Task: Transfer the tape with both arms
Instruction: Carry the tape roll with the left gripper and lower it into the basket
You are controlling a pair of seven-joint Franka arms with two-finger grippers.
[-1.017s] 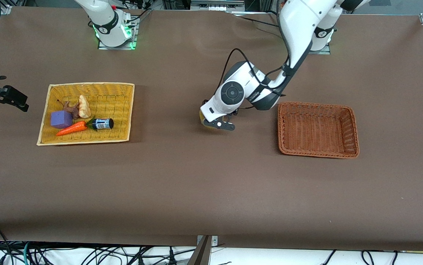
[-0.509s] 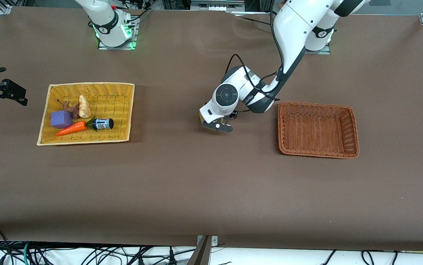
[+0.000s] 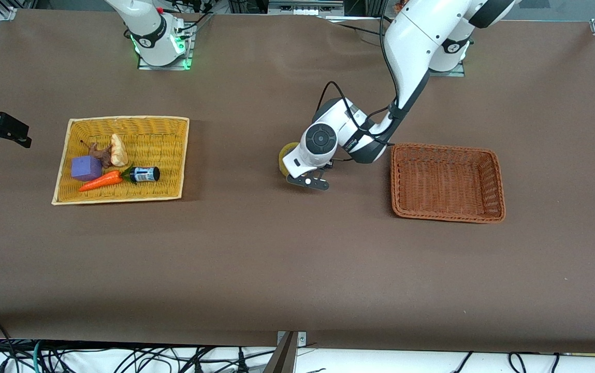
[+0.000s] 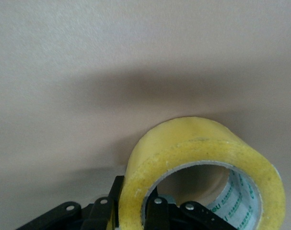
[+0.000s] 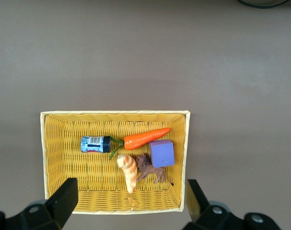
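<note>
Left tool (image 3: 297, 173) is clamping the tape (image 3: 286, 155) by its wall — one finger (image 4: 154, 215) inside the hole — over the bench (image 3: 276, 259) between the yellow basket (image 3: 183, 155) and the brown basket (image 3: 395, 176). Right tool (image 5: 131, 211) is hanging high with fingers spread apart over the yellow basket.

High front camera, both wrists look down (right over yellow basket (image 5: 114, 163))

Both arms are glossy white shells with black joint bands, the left arm (image 3: 411, 46) trailing a looping black cable; the right arm (image 3: 147, 26) base glows green; grippers are black.
</note>
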